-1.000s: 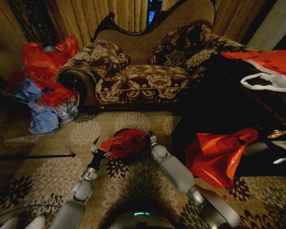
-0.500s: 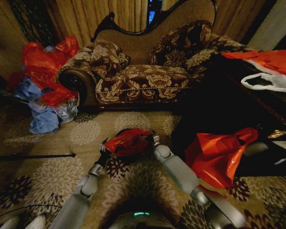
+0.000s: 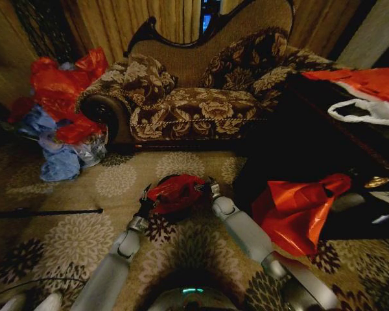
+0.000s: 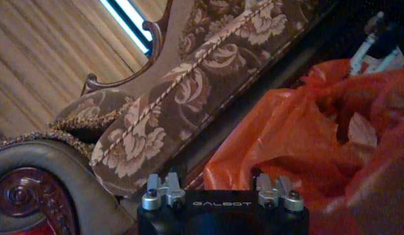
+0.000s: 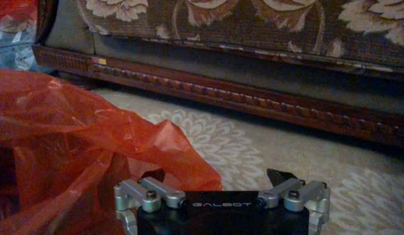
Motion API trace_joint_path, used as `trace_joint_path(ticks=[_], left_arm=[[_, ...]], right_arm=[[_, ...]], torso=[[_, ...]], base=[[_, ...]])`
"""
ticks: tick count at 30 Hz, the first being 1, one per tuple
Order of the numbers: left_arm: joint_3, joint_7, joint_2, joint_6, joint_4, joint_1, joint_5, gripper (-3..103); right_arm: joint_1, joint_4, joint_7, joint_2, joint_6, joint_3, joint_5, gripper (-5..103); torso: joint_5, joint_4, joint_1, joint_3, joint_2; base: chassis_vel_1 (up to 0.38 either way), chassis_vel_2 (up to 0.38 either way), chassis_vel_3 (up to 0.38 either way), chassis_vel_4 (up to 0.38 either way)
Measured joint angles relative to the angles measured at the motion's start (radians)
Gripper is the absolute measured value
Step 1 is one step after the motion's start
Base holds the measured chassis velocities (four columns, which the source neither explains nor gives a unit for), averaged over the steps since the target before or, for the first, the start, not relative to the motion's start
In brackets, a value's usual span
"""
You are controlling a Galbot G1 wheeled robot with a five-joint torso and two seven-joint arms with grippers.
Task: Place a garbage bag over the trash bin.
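On the patterned carpet (image 3: 84,188) ahead of you, head view: the garbage bag (image 3: 176,192) sits crumpled over the trash bin (image 3: 165,179), whose black rim peeks out at the far side. Sofa (image 3: 194,107) stands close behind it; a larger red-orange bag (image 3: 295,210) lies just off to your right beside dark furniture, and a heap of red and blue bags (image 3: 58,110) is well off to your left. Open carpet remains on the left. Your left end effector (image 3: 144,202) is at the bag's left edge, your right end effector (image 3: 209,188) at its right edge; from here you cannot tell their opening.

Left wrist view: left end effector (image 4: 221,193) shows its finger mounts spread, red plastic (image 4: 306,147) bunched right against them. You cannot tell whether it pinches the film. Sofa front runs just beyond.

Right wrist view: right end effector (image 5: 218,178) has fingers set apart, the bag's (image 5: 71,147) edge touching the one on the bag's side; the gap looks unoccupied. Sofa base (image 5: 254,107) lies near, carpet between.
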Motion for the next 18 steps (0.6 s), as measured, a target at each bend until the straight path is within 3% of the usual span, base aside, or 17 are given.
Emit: trace_joint_path(ticks=[3,5,13,18], left_arm=[[0.007,0.003,0.009,0.008,-0.021,0.003,-0.021,51],[0.009,0.005,0.012,0.01,-0.027,0.005,-0.027,51],[0.023,0.017,0.021,0.021,-0.007,-0.034,-0.08,26],[0.044,0.025,0.019,0.053,0.036,-0.109,-0.162,11]], right_arm=[[0.0,0.0,0.001,-0.004,0.0,-0.002,0.0,100],[0.001,0.0,0.002,-0.005,0.0,-0.003,0.0,100],[0.004,0.001,0.013,-0.011,-0.002,-0.006,-0.001,100],[0.004,0.012,0.023,-0.019,-0.005,-0.013,0.0,100]], torso=[[0.0,0.0,0.0,0.0,0.0],[0.0,0.0,0.0,0.0,0.0],[-0.0001,0.0001,0.0,0.0,0.0],[0.0,0.0,0.0,0.0,0.0]], base=[[0.0,0.0,0.0,0.0],[0.0,0.0,0.0,0.0],[0.0,0.0,0.0,0.0],[0.0,0.0,0.0,0.0]])
